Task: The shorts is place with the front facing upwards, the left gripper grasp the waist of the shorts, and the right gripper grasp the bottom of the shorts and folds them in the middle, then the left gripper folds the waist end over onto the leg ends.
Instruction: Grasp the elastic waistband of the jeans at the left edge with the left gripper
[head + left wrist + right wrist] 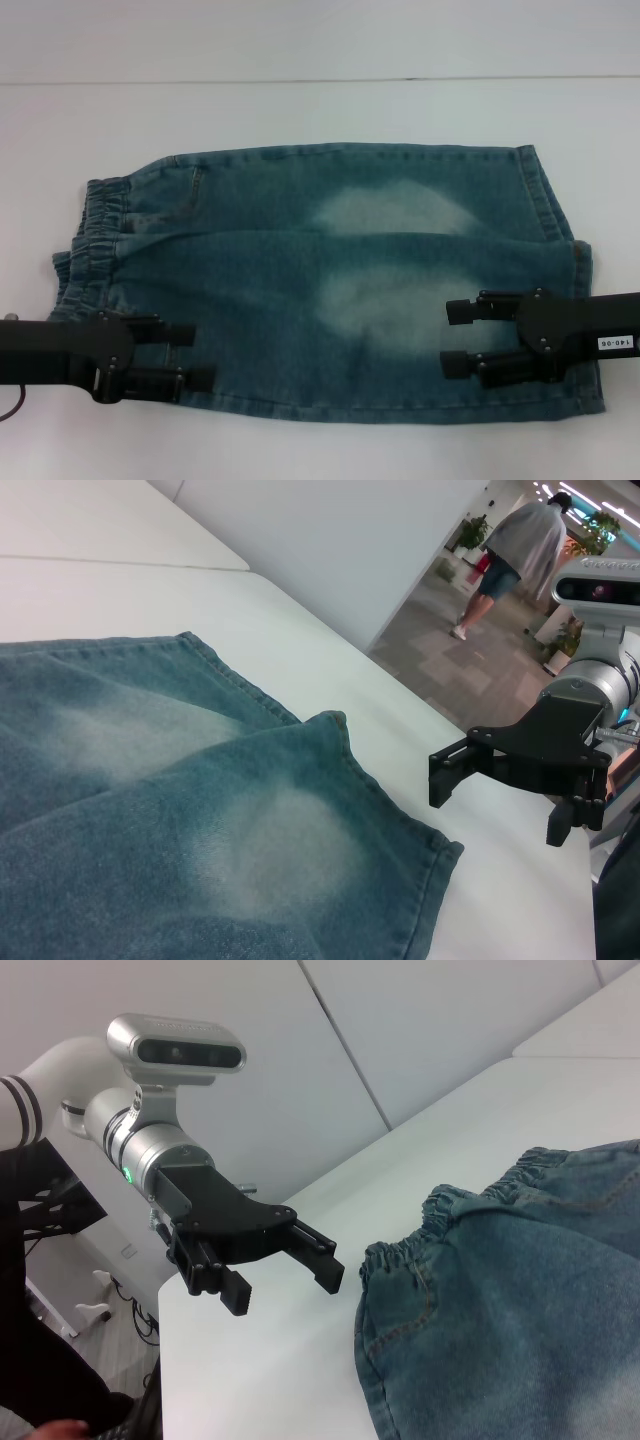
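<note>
Faded denim shorts (330,285) lie flat; left gripper (200,355) and right gripper (452,337) jaws released.

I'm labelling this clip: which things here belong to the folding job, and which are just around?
Job: faded blue denim shorts; left end effector, open near the waist; right end effector, open at the leg end.
Around: white table; person walking in the background.

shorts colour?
Blue denim shorts with pale faded patches on the legs; clearest in the head view.
</note>
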Tool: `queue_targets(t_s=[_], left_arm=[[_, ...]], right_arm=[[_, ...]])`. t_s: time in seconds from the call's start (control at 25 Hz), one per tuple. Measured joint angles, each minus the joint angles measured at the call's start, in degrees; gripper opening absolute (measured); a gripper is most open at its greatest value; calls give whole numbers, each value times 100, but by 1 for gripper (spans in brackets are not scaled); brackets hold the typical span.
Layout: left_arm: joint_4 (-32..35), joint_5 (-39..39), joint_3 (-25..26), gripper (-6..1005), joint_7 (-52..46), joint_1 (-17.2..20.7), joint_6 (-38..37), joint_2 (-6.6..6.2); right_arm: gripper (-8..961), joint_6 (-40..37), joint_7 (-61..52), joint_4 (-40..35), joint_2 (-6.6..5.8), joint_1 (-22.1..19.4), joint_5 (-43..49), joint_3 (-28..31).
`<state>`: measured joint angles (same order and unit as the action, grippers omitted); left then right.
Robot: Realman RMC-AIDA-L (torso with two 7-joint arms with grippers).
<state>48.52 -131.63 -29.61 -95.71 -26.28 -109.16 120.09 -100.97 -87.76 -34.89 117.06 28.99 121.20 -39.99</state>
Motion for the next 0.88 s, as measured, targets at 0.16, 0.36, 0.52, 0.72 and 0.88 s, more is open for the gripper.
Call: queue_targets(t_s=[0.16,0.36,0.52,0.72,0.88], left_arm=[[-1,-1,-1,843,0,0,0,5],[-12,-9,-5,843,-13,0,0,5],[1,-1,5,843,-36,0,0,-7],[332,-9,17,844,-366,5,-151,-82],[769,-39,69,844,-702,19,-203,-175]], right_arm=[[924,-1,-4,0,0,4,0,0],[924,-1,-4,0,0,12,0,-8],[924,-1,-5,0,0,11,0,-9],[925,-1,-10,0,-2,10,0,-9],[925,-2,-14,0,-8,9,0,-9]])
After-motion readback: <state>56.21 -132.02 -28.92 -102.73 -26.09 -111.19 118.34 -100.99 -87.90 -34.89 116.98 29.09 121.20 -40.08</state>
